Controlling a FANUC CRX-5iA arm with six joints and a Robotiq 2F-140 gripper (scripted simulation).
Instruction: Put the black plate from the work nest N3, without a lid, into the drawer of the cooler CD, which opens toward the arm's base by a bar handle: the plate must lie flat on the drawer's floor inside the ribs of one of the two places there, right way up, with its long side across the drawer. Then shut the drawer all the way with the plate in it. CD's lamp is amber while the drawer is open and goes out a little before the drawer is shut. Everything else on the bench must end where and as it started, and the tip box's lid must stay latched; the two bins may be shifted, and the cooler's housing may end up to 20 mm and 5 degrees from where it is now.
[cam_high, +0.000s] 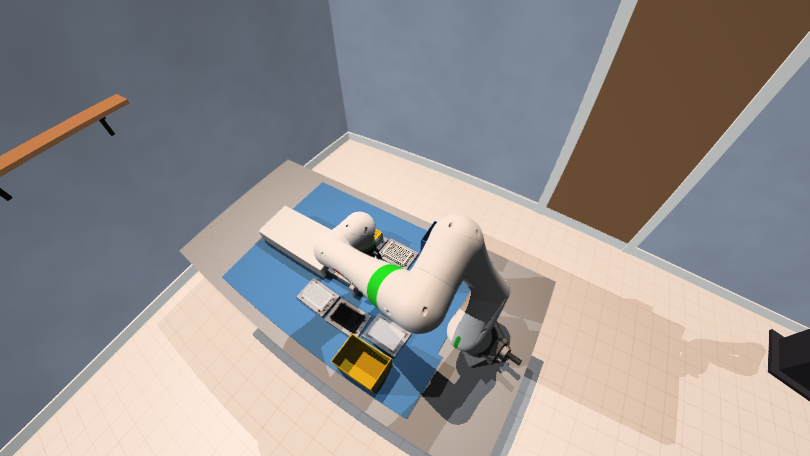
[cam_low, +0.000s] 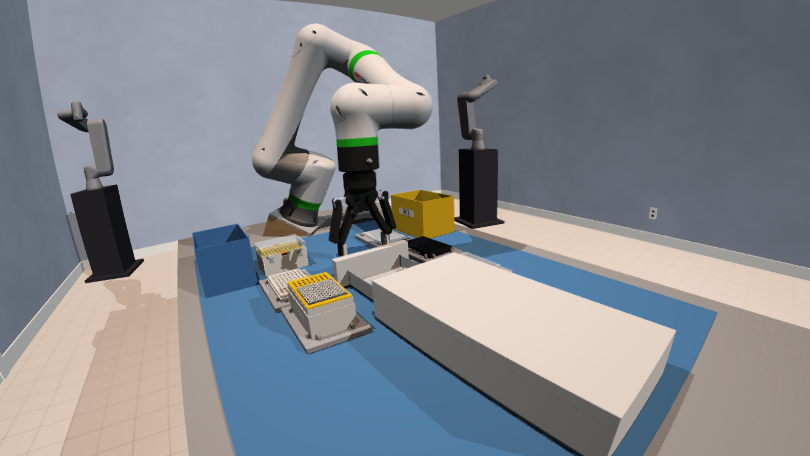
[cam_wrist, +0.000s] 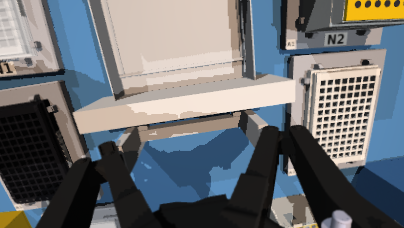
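The cooler CD (cam_low: 521, 334) is a long cream box, and its drawer stands partly pulled out toward the arm's base. In the wrist view I see the drawer's bare floor (cam_wrist: 170, 40), its front panel (cam_wrist: 185, 102) and the bar handle (cam_wrist: 190, 127) below it. My gripper (cam_wrist: 191, 123) straddles the handle lengthwise, with one fingertip at each end post, and is shut on it. It also shows in the exterior view (cam_low: 362, 240), just behind the drawer front (cam_low: 368, 260). The black plate (cam_wrist: 30, 145) lies uncovered in its nest to the left, also seen from above (cam_high: 346, 316). I cannot see CD's lamp.
A white grid plate (cam_wrist: 342, 112) lies in a nest right of the handle, below the N2 label (cam_wrist: 336, 39). A yellow-topped tip box (cam_low: 320, 291) and a blue bin (cam_low: 223, 266) stand on that side. A yellow bin (cam_high: 361, 362), a lidded plate (cam_high: 386, 334) and a white plate (cam_high: 317, 295) flank the black plate.
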